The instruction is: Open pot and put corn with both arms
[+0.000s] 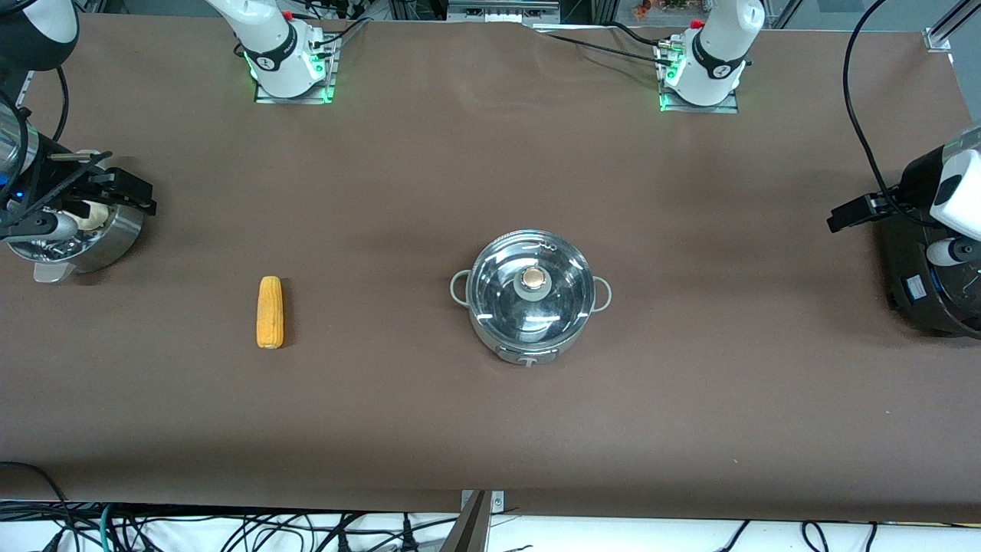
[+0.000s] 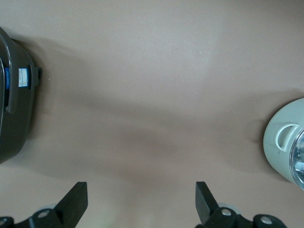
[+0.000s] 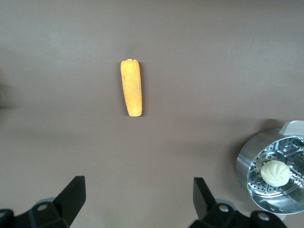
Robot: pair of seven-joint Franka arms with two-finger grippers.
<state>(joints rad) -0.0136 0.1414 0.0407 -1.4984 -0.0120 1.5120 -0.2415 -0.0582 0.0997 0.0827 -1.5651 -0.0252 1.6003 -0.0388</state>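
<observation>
The steel pot (image 1: 490, 326) stands mid-table with its glass lid (image 1: 498, 295) on and the tan knob (image 1: 531, 279) on top. Its side and one loop handle show in the left wrist view (image 2: 285, 140). The yellow-orange corn (image 1: 269, 312) lies flat on the brown table, apart from the pot, toward the right arm's end; it also shows in the right wrist view (image 3: 131, 88). My right gripper (image 1: 132, 193) is open and empty, over the steamer bowl's edge (image 3: 137, 195). My left gripper (image 1: 843, 217) is open and empty beside the black cooker (image 2: 141, 200).
A perforated steel steamer bowl (image 1: 115, 238) with a white bun (image 3: 275, 172) stands at the right arm's end of the table. A large black cooker (image 1: 931, 295) stands at the left arm's end and shows in the left wrist view (image 2: 14, 114). Cables hang along the table's near edge.
</observation>
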